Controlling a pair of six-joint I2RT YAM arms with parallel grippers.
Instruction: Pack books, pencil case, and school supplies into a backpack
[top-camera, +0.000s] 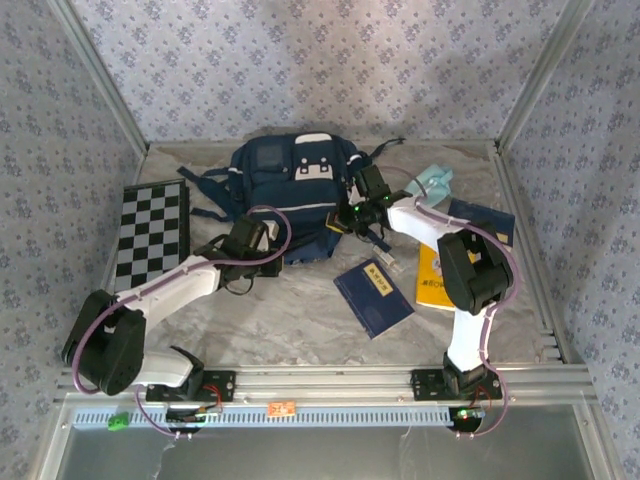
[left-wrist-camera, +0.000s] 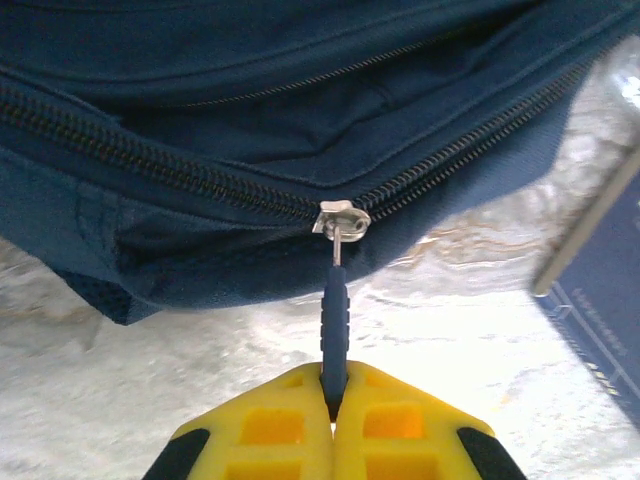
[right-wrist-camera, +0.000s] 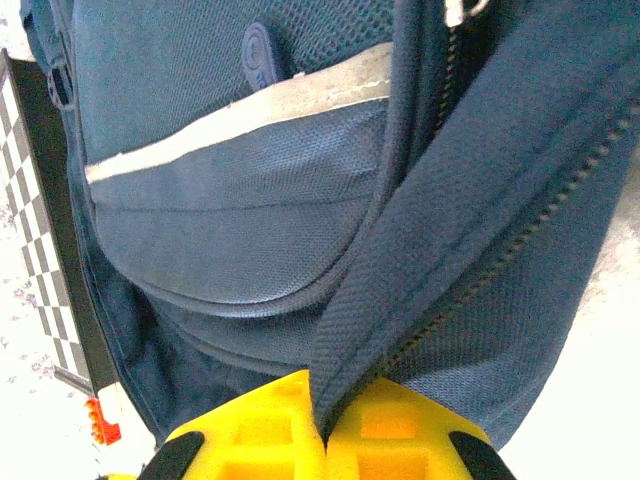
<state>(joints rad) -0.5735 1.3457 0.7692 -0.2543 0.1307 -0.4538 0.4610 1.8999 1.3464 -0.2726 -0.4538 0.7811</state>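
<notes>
The navy backpack (top-camera: 290, 185) lies at the back middle of the table. My left gripper (top-camera: 262, 234) is at its front left edge, shut (left-wrist-camera: 333, 388) on the blue zipper pull (left-wrist-camera: 335, 325) that hangs from the metal slider (left-wrist-camera: 341, 217). My right gripper (top-camera: 354, 203) is at the bag's right side, shut (right-wrist-camera: 322, 405) on a fold of backpack fabric (right-wrist-camera: 420, 270) beside the zipper teeth. A navy book (top-camera: 373, 297) lies in front of the bag. A yellow book (top-camera: 430, 280) and a dark book (top-camera: 482, 218) lie to the right, partly under the right arm. The mint pencil case (top-camera: 433, 181) is at the back right.
A black-and-white checkered board (top-camera: 152, 232) lies left of the bag, and its edge (right-wrist-camera: 40, 250) is also in the right wrist view. A small pale item (top-camera: 386, 264) rests just behind the navy book. Metal frame rails border the table on all sides.
</notes>
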